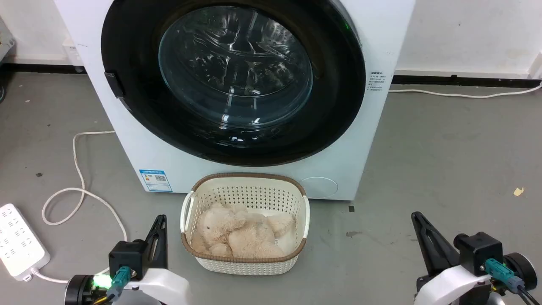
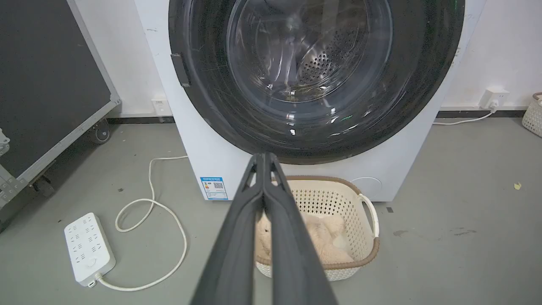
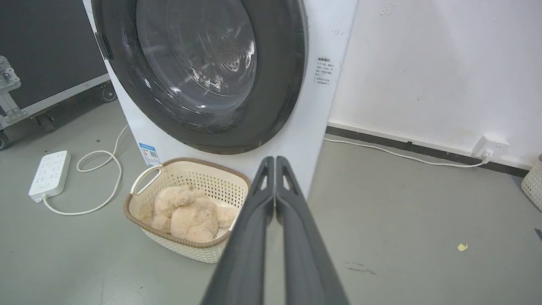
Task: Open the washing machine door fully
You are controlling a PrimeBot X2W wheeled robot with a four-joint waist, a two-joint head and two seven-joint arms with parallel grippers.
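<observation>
One washing machine (image 1: 127, 144) is seen on the grey floor straight ahead, its door (image 1: 338, 106) shut flat against the white front. Two labels are carried there: a blue sticker (image 1: 155, 180) with a QR code low at the left, and a small block of dark print (image 1: 375, 81) at the right, too small to be read. One round cap (image 1: 319, 187) is set low at the right. One basket (image 1: 247, 176), holding what appears to be a single beige plush toy (image 1: 241, 235), is placed just before the machine; one white power strip (image 1: 17, 241) lies to the left. Both arms are held low, well apart from the door, the left gripper (image 1: 160, 222) and right gripper (image 1: 417, 218) each pressed together on nothing, fingers aimed at the machine.
</observation>
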